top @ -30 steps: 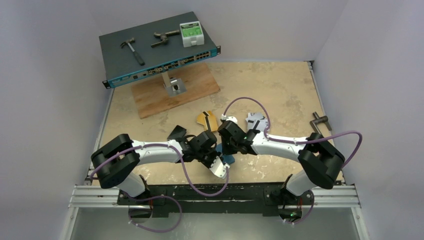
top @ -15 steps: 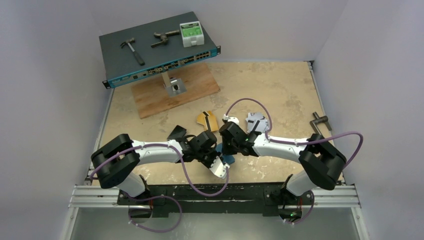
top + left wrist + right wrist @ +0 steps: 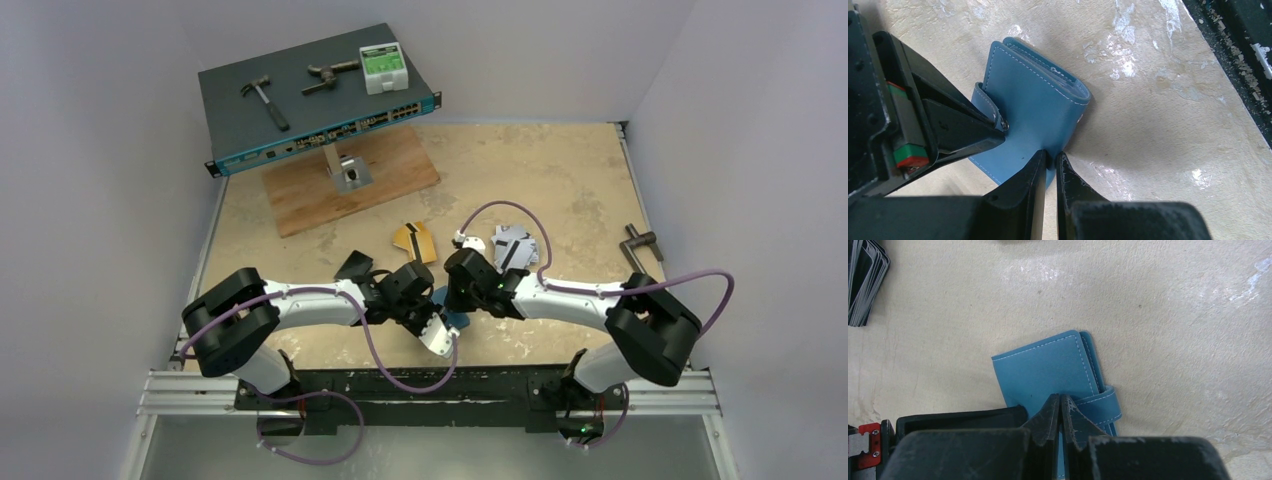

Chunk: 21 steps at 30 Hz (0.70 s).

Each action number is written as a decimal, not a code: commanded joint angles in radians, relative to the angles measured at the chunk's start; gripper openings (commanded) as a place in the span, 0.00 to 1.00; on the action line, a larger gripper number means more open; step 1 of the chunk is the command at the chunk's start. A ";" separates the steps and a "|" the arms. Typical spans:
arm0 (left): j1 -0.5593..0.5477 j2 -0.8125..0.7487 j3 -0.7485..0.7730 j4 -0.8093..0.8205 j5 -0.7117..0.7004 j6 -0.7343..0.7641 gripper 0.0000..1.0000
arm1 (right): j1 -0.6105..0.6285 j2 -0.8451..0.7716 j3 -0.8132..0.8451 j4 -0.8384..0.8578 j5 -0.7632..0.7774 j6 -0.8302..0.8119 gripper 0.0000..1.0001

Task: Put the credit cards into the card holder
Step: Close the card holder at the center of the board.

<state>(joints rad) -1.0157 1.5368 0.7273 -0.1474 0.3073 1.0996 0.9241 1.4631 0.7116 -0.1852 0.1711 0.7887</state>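
The teal-blue card holder (image 3: 1033,100) lies folded shut on the table between both grippers; it also shows in the right wrist view (image 3: 1048,367) and the top view (image 3: 459,319). My left gripper (image 3: 1050,159) is shut on its near edge. My right gripper (image 3: 1060,402) is shut on the strap (image 3: 1105,405) by the snap. A gold-orange card (image 3: 413,241) and a silver-grey card (image 3: 511,246) lie on the table behind the grippers. A black card stack (image 3: 352,266) lies to the left, also in the right wrist view (image 3: 865,280).
A network switch (image 3: 320,95) on a stand carries a hammer, a metal tool and a small box, over a wooden board (image 3: 340,185) at the back left. A metal clamp (image 3: 640,243) lies at the right edge. The table's front rail (image 3: 430,385) is just in front of the card holder.
My right arm has shifted a little to the right and nearer the front edge, its gripper staying on the card holder. The left arm has not moved.
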 commanded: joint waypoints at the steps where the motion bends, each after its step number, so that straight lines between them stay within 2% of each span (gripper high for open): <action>1: 0.006 -0.006 0.009 -0.021 0.017 -0.017 0.00 | 0.016 -0.002 -0.086 -0.069 0.007 0.048 0.00; 15: 0.006 0.004 0.021 -0.027 0.015 -0.021 0.00 | 0.065 0.050 -0.142 -0.002 -0.001 0.101 0.00; 21: 0.006 0.009 0.023 -0.029 0.012 -0.023 0.00 | 0.091 0.023 -0.186 -0.001 0.023 0.156 0.00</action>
<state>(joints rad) -1.0157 1.5379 0.7273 -0.1581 0.3065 1.0992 0.9707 1.4395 0.6125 -0.0292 0.2302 0.8867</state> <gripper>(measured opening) 0.095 0.005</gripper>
